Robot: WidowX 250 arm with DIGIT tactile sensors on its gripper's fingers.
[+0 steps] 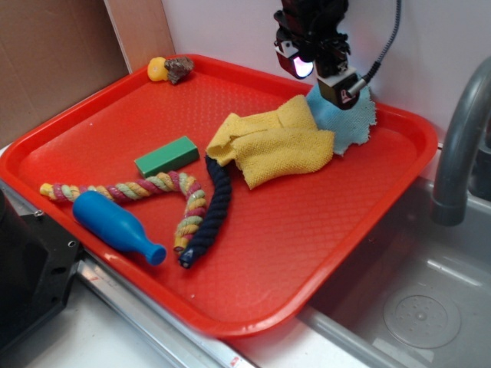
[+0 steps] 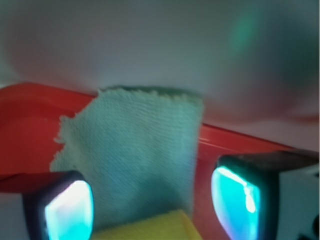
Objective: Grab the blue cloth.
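Note:
The blue cloth (image 1: 349, 123) is a small pale teal rag with frayed edges, lying at the back right of the red tray (image 1: 322, 230), partly under the yellow cloth (image 1: 280, 146). My gripper (image 1: 322, 73) hangs just above it, jaws open. In the wrist view the blue cloth (image 2: 137, 150) spreads between and beyond my two fingertips (image 2: 67, 210), which stand wide apart with nothing pinched. A yellow cloth corner (image 2: 150, 227) shows at the bottom edge, between the fingers.
On the tray lie a green block (image 1: 167, 156), a multicoloured rope (image 1: 153, 188), a dark navy rope (image 1: 215, 203), a bright blue bottle-shaped toy (image 1: 115, 226) and a small yellow-brown toy (image 1: 169, 69). A grey tap (image 1: 460, 146) and sink (image 1: 414, 307) stand to the right. A white wall rises behind.

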